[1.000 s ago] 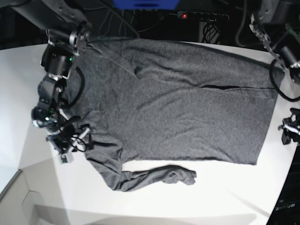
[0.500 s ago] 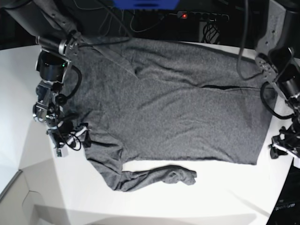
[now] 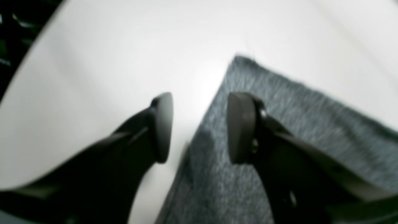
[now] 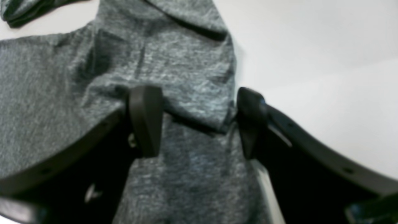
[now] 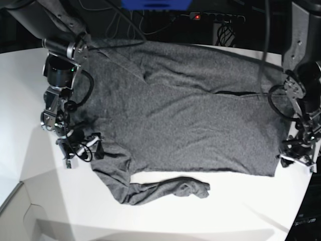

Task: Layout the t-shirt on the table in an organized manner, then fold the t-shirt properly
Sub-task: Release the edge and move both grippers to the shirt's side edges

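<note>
You are poising both grippers spread over the t-shirt (image 5: 190,120): left gripper (image 3: 199,127) straddling the hem corner, right gripper (image 4: 199,121) at nine o'clock over a fold, readying pinches.

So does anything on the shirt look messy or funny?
Yes. On the t-shirt, one long sleeve lies bunched and twisted on the table, below the body instead of flat. Another fold crosses the upper part. No tears or spills show.

T-shirt (image 5: 190,120) far edge hidden by arms; wrist views blurred.
</note>
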`<state>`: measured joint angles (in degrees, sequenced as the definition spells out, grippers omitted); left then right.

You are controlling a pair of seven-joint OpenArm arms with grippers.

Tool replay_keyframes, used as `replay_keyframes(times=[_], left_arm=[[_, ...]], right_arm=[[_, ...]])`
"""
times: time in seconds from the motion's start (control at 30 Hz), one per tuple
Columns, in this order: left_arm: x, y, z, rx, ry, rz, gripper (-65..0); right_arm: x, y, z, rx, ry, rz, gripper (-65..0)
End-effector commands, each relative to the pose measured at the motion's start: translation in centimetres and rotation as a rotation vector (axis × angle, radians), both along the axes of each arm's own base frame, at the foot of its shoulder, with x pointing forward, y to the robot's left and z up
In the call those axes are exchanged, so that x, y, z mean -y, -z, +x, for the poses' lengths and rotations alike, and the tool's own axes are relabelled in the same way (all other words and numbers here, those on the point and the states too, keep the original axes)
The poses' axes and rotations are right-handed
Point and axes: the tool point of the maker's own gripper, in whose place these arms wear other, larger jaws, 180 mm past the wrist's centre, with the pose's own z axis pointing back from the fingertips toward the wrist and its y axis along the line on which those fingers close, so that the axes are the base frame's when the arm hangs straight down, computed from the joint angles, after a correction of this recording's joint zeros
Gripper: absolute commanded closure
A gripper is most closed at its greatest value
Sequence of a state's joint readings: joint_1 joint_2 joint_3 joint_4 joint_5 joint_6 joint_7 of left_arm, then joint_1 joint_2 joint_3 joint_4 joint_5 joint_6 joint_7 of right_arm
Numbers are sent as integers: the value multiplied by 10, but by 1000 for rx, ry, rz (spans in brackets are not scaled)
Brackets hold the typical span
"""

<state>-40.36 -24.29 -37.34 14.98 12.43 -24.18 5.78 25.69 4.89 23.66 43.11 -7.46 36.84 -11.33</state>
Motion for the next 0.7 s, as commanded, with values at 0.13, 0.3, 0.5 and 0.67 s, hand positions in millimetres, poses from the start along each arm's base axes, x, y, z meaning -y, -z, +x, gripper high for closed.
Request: replay_keyframes(times=[0.13,0.3,0.5,0.67], left_arm=[[-8,-14,11,34,-21,53,-281],[-8,-10,9,14,-24,70,-281],[6,5,5,-11,-6,53,-281],[17,19,-1,-47,28,61,-281]], right_arm=[[4,-7,5,3,-8,-13,-349],[4,-1,-1,-8,-7,-12,-349],[4,1,-3,-12,-7,-12,-349],[4,1,-3,-12,-7,-12,-348]])
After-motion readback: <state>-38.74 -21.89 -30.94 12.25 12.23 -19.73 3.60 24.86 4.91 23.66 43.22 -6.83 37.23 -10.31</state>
